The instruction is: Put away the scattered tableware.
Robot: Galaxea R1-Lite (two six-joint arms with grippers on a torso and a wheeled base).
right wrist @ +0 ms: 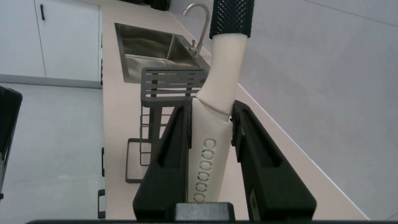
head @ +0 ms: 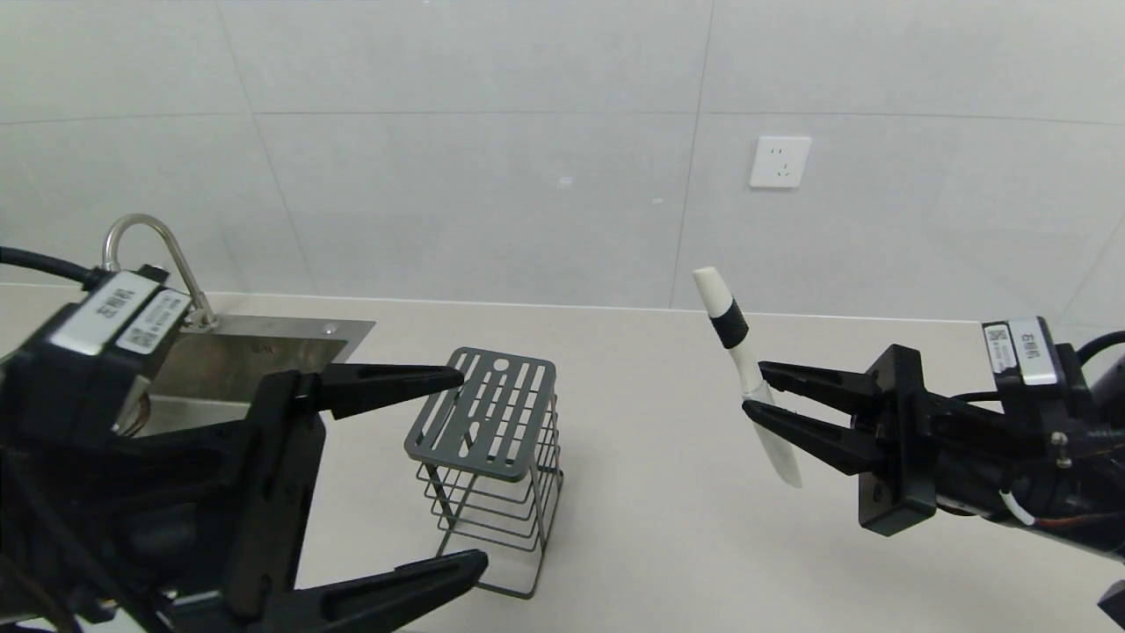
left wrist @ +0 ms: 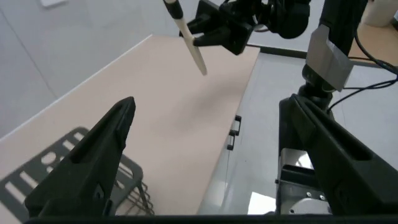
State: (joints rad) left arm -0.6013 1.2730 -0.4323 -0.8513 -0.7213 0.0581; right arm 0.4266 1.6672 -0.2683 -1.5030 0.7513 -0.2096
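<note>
Pale wall tiles rise behind a beige bench, with a steel sink sunk into its far left corner and a curved tap at the sink's rim. A grey wire rack with a slotted top stands near the middle of the bench, just beside the sink's near right corner.

The right gripper is clamped on a white utensil with a black band. It holds the utensil by its middle, in the air above the right half of the bench and well apart from the rack. The utensil is tilted, banded end up and leaning towards the rack. The left gripper is spread wide with nothing in it, both fingers high above the bench and nearer to me than the rack.

The step in hand looks like carrying the utensil over and dropping it through a slot. To rack it afterwards, I would bring it upright first and line the lower end up with one of the longer slots. I would then lower it straight and let go only once it is guided. The left gripper has to take the utensil from the right one first.

I cannot tell whether the lower end is a bare blade or a sleeve. It carries a row of small holes. Which slot suits it is also unclear. The left arm covers much of the sink and the bench's near left corner.
</note>
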